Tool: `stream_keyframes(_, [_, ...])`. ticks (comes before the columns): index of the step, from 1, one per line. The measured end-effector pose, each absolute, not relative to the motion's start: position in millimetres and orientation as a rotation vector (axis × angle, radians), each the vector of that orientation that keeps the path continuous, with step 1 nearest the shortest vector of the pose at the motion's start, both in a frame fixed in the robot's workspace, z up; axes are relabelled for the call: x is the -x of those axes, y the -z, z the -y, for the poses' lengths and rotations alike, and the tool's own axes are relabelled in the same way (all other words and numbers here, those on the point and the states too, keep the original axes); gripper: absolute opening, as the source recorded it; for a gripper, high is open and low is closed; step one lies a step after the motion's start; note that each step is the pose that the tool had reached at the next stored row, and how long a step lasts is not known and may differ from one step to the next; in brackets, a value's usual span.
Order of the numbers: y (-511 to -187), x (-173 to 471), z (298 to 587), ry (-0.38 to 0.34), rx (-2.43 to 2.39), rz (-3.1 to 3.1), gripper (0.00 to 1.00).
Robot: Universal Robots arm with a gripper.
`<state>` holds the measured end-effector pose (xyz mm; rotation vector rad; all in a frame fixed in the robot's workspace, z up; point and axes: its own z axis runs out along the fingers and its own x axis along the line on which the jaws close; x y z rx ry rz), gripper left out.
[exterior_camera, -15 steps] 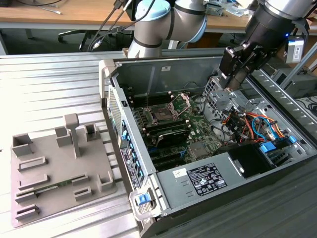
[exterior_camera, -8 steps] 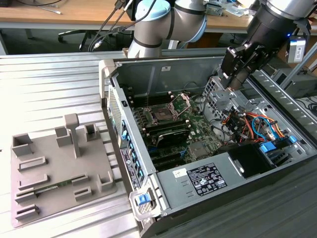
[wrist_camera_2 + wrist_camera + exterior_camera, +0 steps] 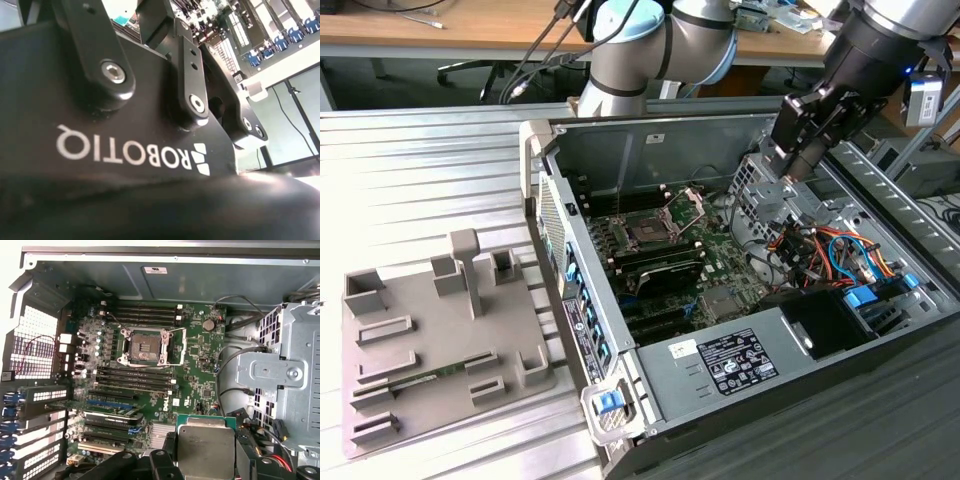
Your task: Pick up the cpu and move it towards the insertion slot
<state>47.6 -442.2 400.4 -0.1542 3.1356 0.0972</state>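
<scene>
An open computer case (image 3: 650, 420) lay on its side on a ribbed metal bench (image 3: 420, 170). Inside it sat a green motherboard (image 3: 195, 375) with long black memory slots (image 3: 135, 380). A perforated metal drive cage (image 3: 285, 375) stood beside the board, with orange and blue cables (image 3: 840, 250) near it. A grey fixture tray (image 3: 430, 350) lay on the bench at the exterior view's left of the case, holding a thin green memory stick (image 3: 445, 372). A wooden desk (image 3: 440, 35) ran behind.

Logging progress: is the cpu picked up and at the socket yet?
Pickup looks done: the gripper holds the cpu in the first wrist view, above the open case. Transfer is under way. Left: the insertion slot sits empty, bracket open, well apart from the chip.
</scene>
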Motion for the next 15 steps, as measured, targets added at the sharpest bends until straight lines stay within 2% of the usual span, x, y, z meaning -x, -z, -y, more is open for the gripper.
stream_keyframes(15, [-400.4, -60.6, 442.1, -0.097, 0.154, -3.136, 0.55])
